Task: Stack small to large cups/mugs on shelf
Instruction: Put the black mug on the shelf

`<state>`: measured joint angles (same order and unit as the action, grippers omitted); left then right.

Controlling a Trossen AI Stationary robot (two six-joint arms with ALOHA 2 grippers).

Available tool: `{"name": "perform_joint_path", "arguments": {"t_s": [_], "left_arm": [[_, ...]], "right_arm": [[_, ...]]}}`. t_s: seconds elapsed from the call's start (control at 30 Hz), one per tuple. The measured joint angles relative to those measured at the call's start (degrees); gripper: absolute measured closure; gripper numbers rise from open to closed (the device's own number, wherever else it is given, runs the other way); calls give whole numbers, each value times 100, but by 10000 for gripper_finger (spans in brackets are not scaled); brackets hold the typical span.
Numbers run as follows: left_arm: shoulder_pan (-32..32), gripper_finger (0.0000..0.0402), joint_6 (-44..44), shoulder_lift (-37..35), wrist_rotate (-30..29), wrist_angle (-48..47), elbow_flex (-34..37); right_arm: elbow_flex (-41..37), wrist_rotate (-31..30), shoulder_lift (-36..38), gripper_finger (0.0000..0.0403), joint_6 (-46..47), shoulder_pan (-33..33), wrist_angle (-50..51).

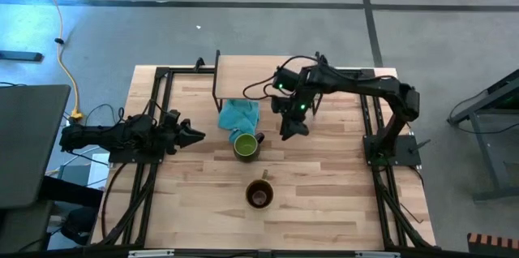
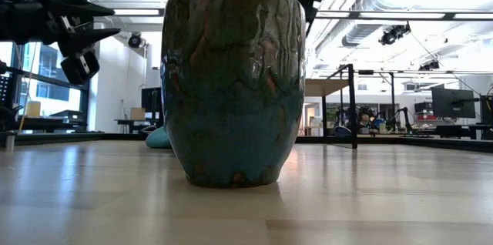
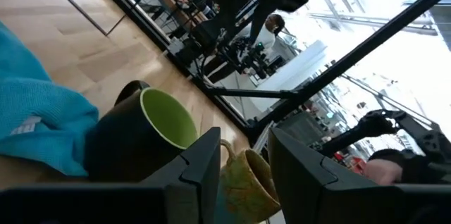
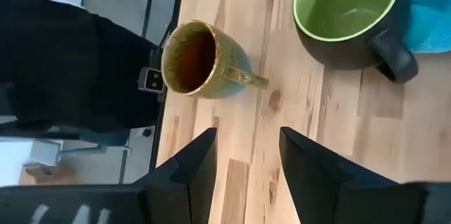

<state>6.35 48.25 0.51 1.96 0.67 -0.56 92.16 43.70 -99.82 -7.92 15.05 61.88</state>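
Observation:
The mid-size mug [image 1: 246, 145], green within and dark outside, stands on its base on the table beside the teal cloth [image 1: 239, 114]. The brown mug [image 1: 259, 194] stands upright nearer the front edge; it fills the low view [image 2: 235, 83]. The shelf [image 1: 268, 75] stands on thin black legs at the table's far side. I do not see the clear glass cup. My right gripper [image 1: 290, 131] is open and empty, raised just right of the green mug [image 4: 345, 5]. My left gripper [image 1: 197, 135] is open and empty, level, left of the green mug [image 3: 151, 136].
The black frame rails [image 1: 154, 120] run along the table's left and right sides. The teal cloth lies between the green mug and the shelf's near left leg [image 1: 217, 88]. Bare wood [image 1: 324, 185] lies right of the brown mug.

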Motion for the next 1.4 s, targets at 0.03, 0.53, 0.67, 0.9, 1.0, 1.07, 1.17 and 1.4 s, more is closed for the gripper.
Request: {"name": "perform_joint_path", "arguments": {"t_s": [0.03,0.53,0.67,0.9,1.0,1.07,1.17,1.4], "left_arm": [[0,296,-23,0,-2,0,0],[-2,296,4,0,319,83,0],[-2,296,139,5,358,85,0],[-2,295,522,149,356,83,0],[-2,295,626,228,339,83,0],[-2,295,654,257,302,81,0],[-1,295,667,277,171,79,0],[0,295,1501,365,-49,39,0]], "right_arm": [[-88,-1,-1,258,80,-15,-104],[-419,-493,25,258,186,-608,-771],[-419,-657,176,258,-3,-835,-1458],[-746,-1242,730,258,-99,-983,-2791],[-1370,-1364,1230,258,87,-983,-3657],[-1935,-1517,1640,258,276,-968,-4232],[-2795,-1851,2298,258,629,-935,-5088],[-4452,-2805,3774,258,1344,-956,-7027]]}}
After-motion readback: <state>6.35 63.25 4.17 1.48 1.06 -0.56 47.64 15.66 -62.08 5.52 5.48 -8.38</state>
